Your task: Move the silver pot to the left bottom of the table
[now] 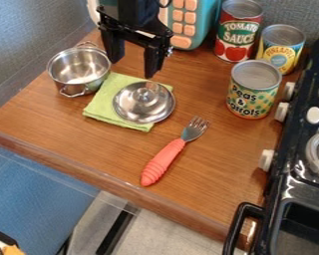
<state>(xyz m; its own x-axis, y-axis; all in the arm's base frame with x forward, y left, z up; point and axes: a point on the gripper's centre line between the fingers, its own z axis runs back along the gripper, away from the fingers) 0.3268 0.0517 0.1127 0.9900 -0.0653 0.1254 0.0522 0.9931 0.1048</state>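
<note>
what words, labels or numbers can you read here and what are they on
"TOMATO SAUCE": on the red and white can
"PINEAPPLE": on the yellow can
"Peas & Carrots": on the green and yellow can
Too small to read: the finer print under "PINEAPPLE"

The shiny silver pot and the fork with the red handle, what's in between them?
A green cloth with a round silver lid on it, between the pot and fork in the camera view.
</note>
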